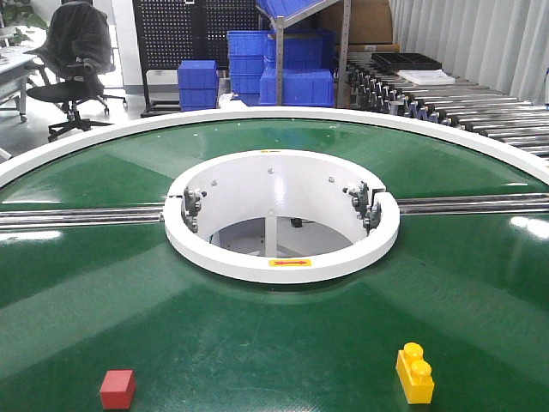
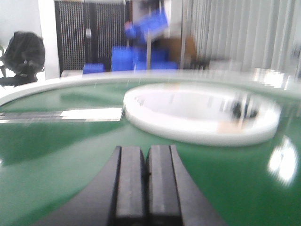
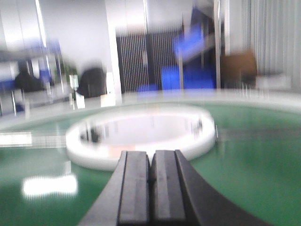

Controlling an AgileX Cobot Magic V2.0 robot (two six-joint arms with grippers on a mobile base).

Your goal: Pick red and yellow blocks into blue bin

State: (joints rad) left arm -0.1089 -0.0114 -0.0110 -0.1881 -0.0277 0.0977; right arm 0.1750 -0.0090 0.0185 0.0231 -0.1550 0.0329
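- White ring (image 1: 281, 263) sits at the centre of the round green table (image 1: 257, 335); everything below is placed rel. to it.
- Red cube (image 1: 117, 389): on the green surface, nearer the camera than the ring and off to its left, well apart from it. Flat on one face, nothing touching it.
- Yellow brick (image 1: 414, 373) (two round studs up top): also on the near side of the ring, but to its right, upright and turned a bit askew. Well apart from the red cube.
- Left gripper (image 2: 146, 153): fingers pressed together, only a thin seam between the pads, nothing held. Hangs over the green surface w/ the ring ahead and slightly right; view is blurred.
- Right gripper (image 3: 153, 155): same, pads closed against each other, empty. Ring lies just ahead and a bit left; pic is blurred too.
- Neither block shows in the wrist views.
- Metal rails (image 1: 81, 216) run out from the ring's left and right sides.
- Beyond the ring, off the table: stacked blue crates (image 1: 296, 86), black office chair (image 1: 73, 60) far left, roller conveyor (image 1: 455, 107) far right.
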